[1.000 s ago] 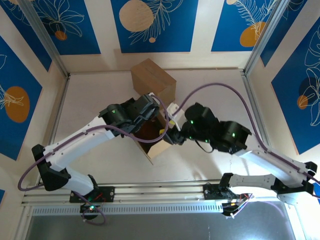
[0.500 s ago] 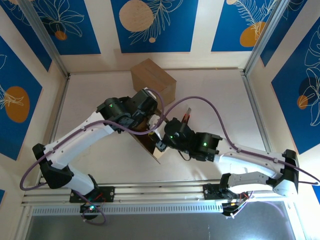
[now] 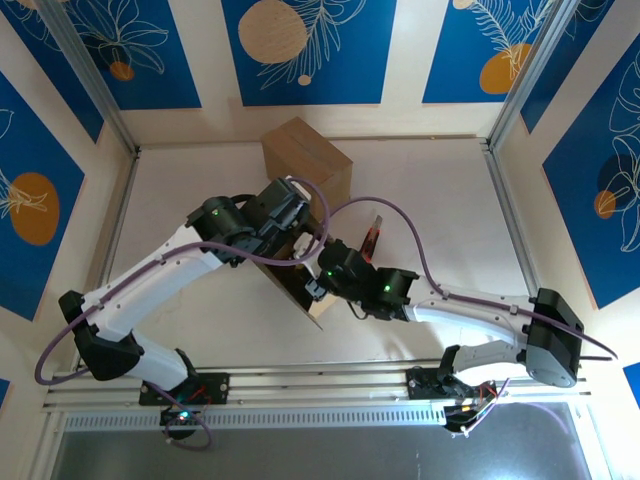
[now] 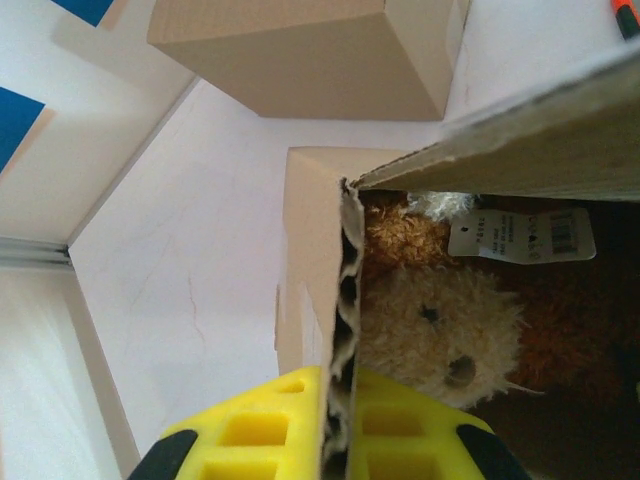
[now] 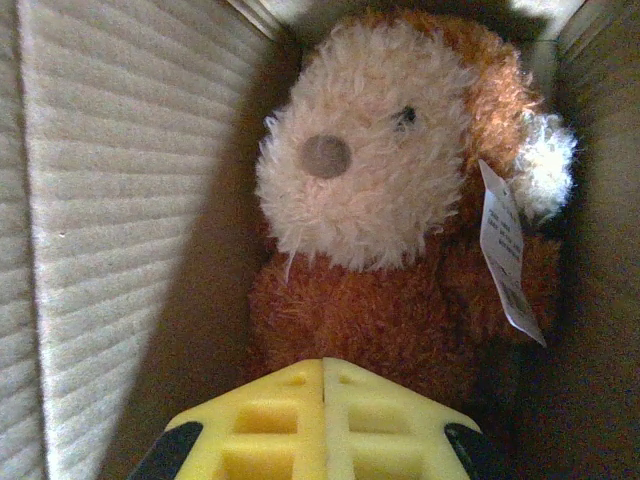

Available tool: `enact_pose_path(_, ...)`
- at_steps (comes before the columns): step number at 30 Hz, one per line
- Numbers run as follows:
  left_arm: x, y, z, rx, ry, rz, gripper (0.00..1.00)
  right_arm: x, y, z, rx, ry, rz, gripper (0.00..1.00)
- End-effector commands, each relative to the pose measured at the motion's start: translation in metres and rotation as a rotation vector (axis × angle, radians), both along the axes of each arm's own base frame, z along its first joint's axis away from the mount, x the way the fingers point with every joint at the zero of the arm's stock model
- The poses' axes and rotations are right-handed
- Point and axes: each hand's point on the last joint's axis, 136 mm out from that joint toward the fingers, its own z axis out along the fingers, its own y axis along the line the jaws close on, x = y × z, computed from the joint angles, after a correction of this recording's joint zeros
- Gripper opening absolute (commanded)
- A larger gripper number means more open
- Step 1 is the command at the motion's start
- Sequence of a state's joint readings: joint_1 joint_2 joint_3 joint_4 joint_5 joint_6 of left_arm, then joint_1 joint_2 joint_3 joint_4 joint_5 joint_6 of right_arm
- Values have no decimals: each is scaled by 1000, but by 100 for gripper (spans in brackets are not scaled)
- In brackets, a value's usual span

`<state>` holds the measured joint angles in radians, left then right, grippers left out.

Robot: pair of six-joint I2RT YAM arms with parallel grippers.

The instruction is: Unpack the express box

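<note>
The open express box (image 3: 312, 303) lies mid-table, tilted between both arms. My left gripper (image 4: 340, 425) is shut on the corrugated edge of the box's wall (image 4: 312, 260); from above this gripper (image 3: 300, 244) sits at the box's top edge. Inside lies a brown plush toy (image 5: 360, 200) with a cream face and a white tag (image 5: 503, 250). The plush toy (image 4: 440, 325) also shows past the held wall. My right gripper (image 5: 323, 365) is inside the box, shut with nothing between its fingers, tips right at the toy's brown body. From above it (image 3: 318, 288) is at the box mouth.
A second, closed cardboard box (image 3: 306, 160) stands behind the open one, near the back wall. An orange and black tool (image 3: 372, 238) lies on the table just right of the open box. Metal rails (image 3: 120, 130) frame the white table.
The right arm has swung left and pushed its gripper down into the open box. The left gripper keeps hold of the box wall.
</note>
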<state>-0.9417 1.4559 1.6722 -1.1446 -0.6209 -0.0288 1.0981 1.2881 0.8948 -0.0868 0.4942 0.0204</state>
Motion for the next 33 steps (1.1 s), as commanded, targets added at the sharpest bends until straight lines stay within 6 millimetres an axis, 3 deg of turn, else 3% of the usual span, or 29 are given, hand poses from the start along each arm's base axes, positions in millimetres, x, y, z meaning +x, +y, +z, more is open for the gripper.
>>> enact_pose_path(1, 2, -2, 15, -85, -34, 12, 0, 10, 9, 6, 10, 9, -22, 0)
enact_pose_path(4, 0, -4, 15, -104, -29, 8, 0, 13, 20, 4, -5, 27, -13, 1)
enact_pose_path(7, -1, -6, 14, -122, -22, 1, 0, 17, 31, 0, 3, 44, -12, 18)
enact_pose_path(11, -2, -10, 10, -137, -9, -6, 0, 28, 45, -4, 41, 54, -38, 53)
enact_pose_path(14, -2, -12, 8, -145, -2, -9, 0, 40, 52, -15, 45, 97, -74, 70)
enact_pose_path(20, -2, -18, -2, -158, 21, -18, 0, 60, 66, -48, 58, 145, -128, 73)
enact_pose_path(25, -3, -21, -6, -167, 38, -20, 0, 75, 78, -71, 56, 155, -172, 72)
enact_pose_path(27, -4, -21, -7, -168, 42, -18, 0, 78, 81, -80, 38, 167, -185, 67)
enact_pose_path(30, -4, -20, -6, -168, 38, -15, 0, 77, 83, -83, 34, 177, -191, 40)
enact_pose_path(33, -4, -16, -6, -160, 29, -6, 0, 74, 82, -73, 49, 164, -190, 0)
